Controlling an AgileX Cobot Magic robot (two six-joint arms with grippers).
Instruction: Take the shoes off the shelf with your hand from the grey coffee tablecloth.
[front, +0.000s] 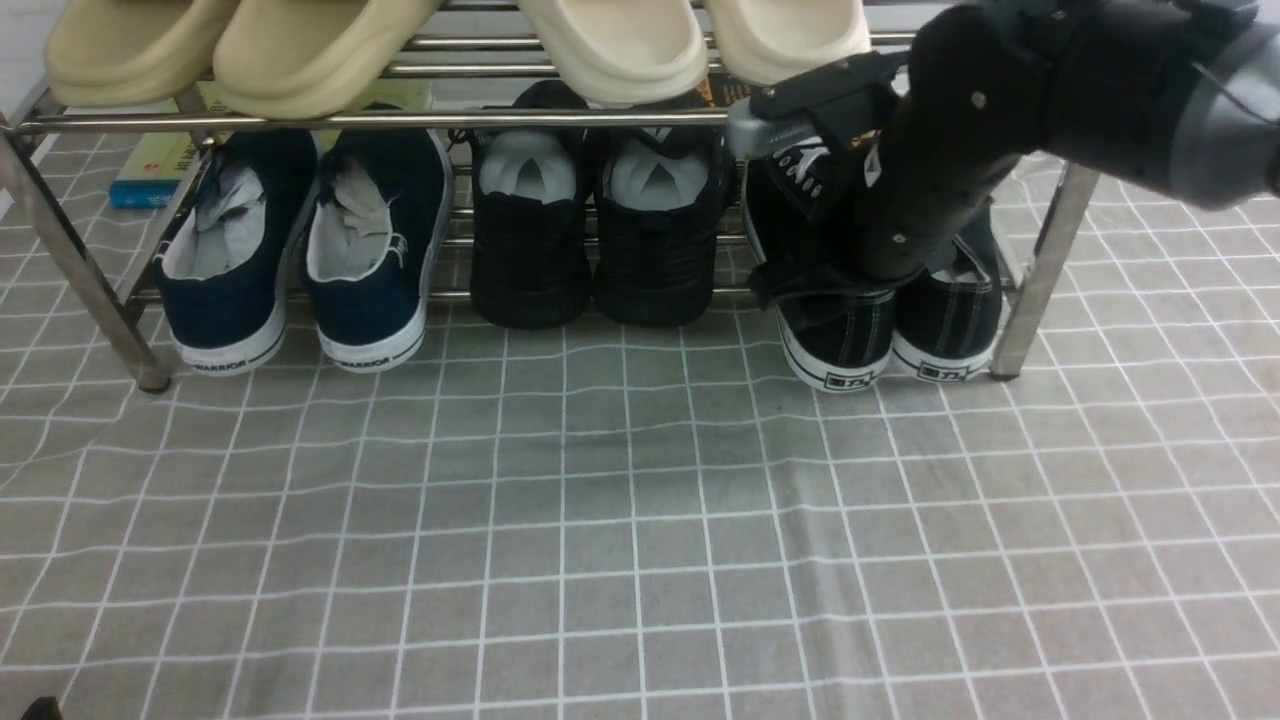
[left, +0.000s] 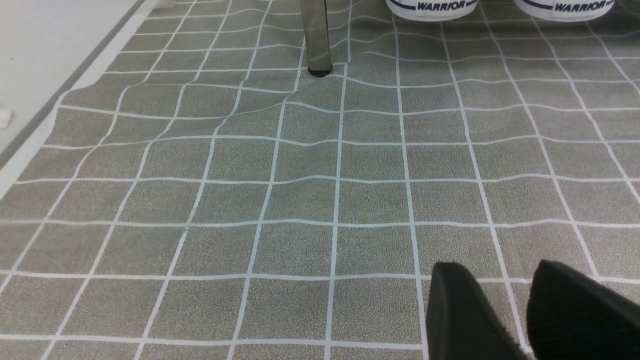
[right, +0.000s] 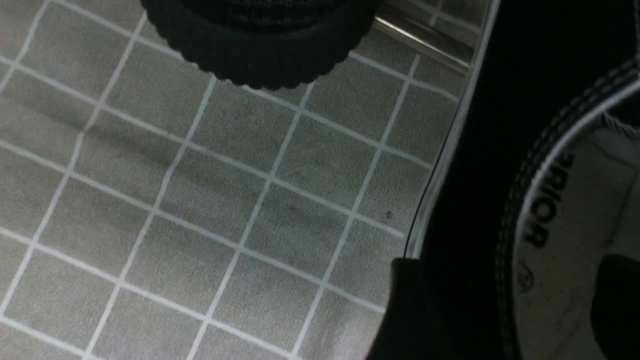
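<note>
The black canvas shoes (front: 840, 345) stand on the lower tier at the right end of the steel shelf (front: 380, 118), heels toward me, on the grey grid tablecloth (front: 640, 520). My right gripper (front: 828, 290) reaches down into the left shoe of the pair. In the right wrist view the gripper (right: 510, 265) is open astride that shoe's side wall (right: 460, 200): one finger (right: 407, 305) is outside, the other (right: 617, 300) over the grey insole (right: 565, 210). My left gripper (left: 497, 272) is partly open and empty, low over the cloth (left: 300, 200).
A navy pair (front: 290, 250) and a black knit pair (front: 595, 230) share the lower tier; beige slippers (front: 300, 50) lie on the upper one. A book (front: 150, 170) lies behind. A slanted shelf leg (left: 315, 40) and the cloth's left edge (left: 50, 120) are near my left gripper.
</note>
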